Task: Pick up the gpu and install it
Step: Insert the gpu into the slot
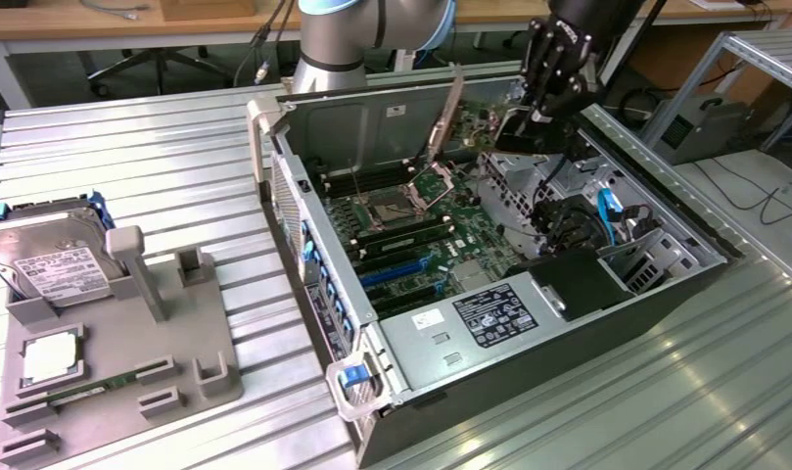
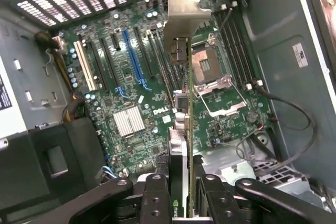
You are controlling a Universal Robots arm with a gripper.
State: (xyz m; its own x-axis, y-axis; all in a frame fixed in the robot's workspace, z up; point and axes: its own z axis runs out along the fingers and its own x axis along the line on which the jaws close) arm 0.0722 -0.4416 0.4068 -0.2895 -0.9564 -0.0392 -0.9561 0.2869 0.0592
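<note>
Presently the black two-fingered claw (image 2: 184,200) sits narrow, clamped on the gpu (image 2: 181,145), a thin dark expansion card with a long silver end bracket. The card is held edge-on over the green motherboard (image 2: 105,103) inside the open grey metal computer case (image 1: 349,122), and it seems clear of the slots, though the edge-on angle makes that hard to judge. At the exterior view's left, on the ribbed metal desk (image 1: 134,147), a grey plastic fixture tray (image 1: 109,362) carries a boxy silver hard drive (image 1: 50,264) and a narrow green memory stick (image 1: 89,387).

Arm (image 1: 333,49): silver tube, blue joint caps; gripper (image 2: 184,198) blk, screws.
</note>
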